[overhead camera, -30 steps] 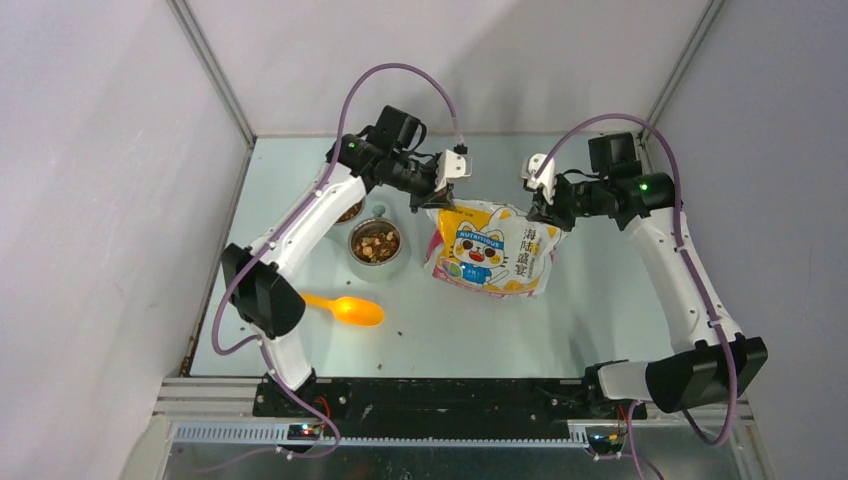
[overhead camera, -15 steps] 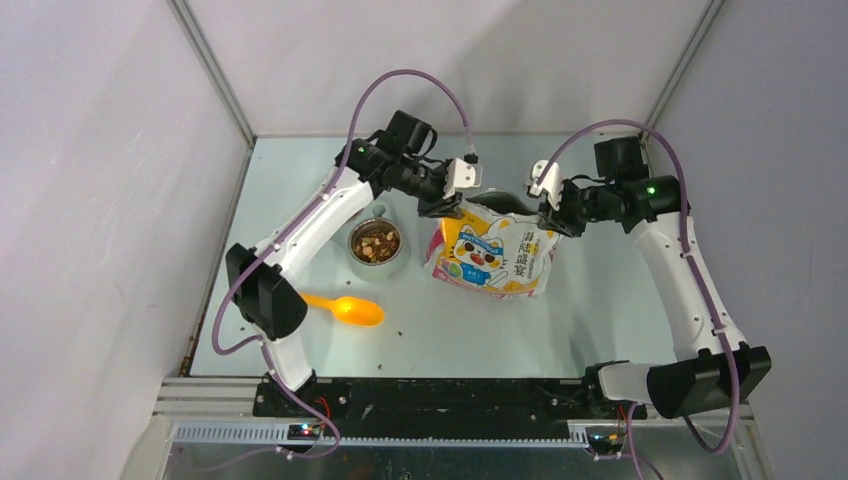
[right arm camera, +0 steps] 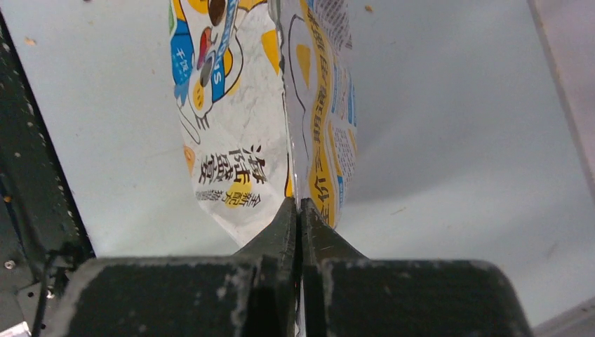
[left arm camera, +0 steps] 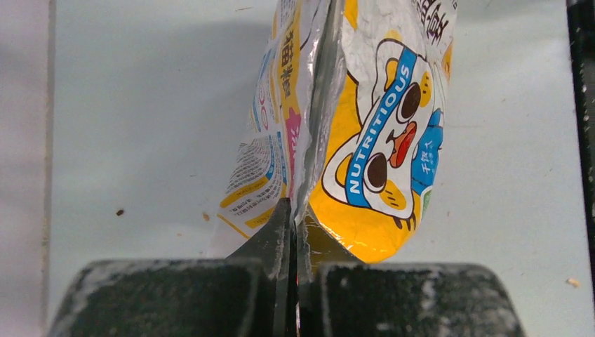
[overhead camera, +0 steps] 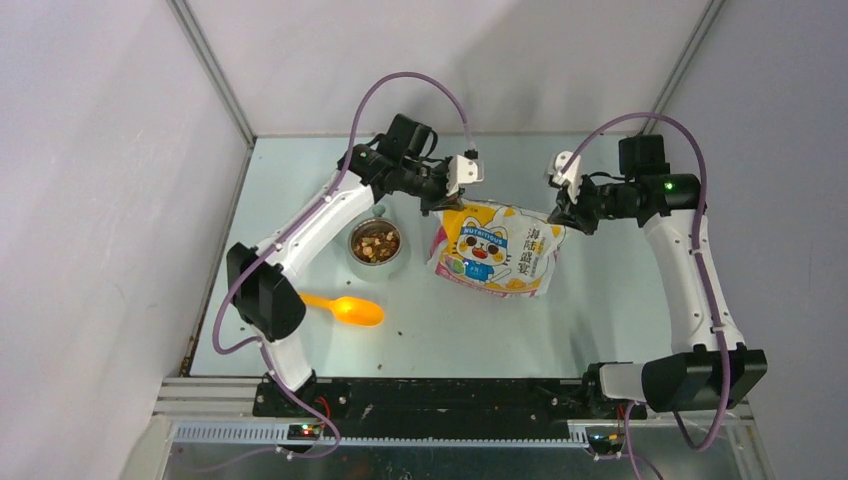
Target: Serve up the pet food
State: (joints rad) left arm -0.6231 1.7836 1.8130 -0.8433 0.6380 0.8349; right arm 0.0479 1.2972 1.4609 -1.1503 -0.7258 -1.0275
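The white-yellow cartoon-cat bag hangs between both grippers at the middle back of the table. My left gripper is shut on the bag's top left corner; the bag fills the left wrist view. My right gripper is shut on the top right corner; the bag also shows in the right wrist view. Pet food, brown and reddish kibble, fills a steel bowl left of the bag. An orange scoop lies on the table in front of the bowl.
A second steel bowl is mostly hidden under the left arm behind the first. A few stray kibble bits lie on the table. Grey walls close in on the left, back and right.
Both grippers have moved to the right with the bag's top corners. The top edge is now pulled tauter and the bag hangs more upright. Bowl and scoop have not moved.
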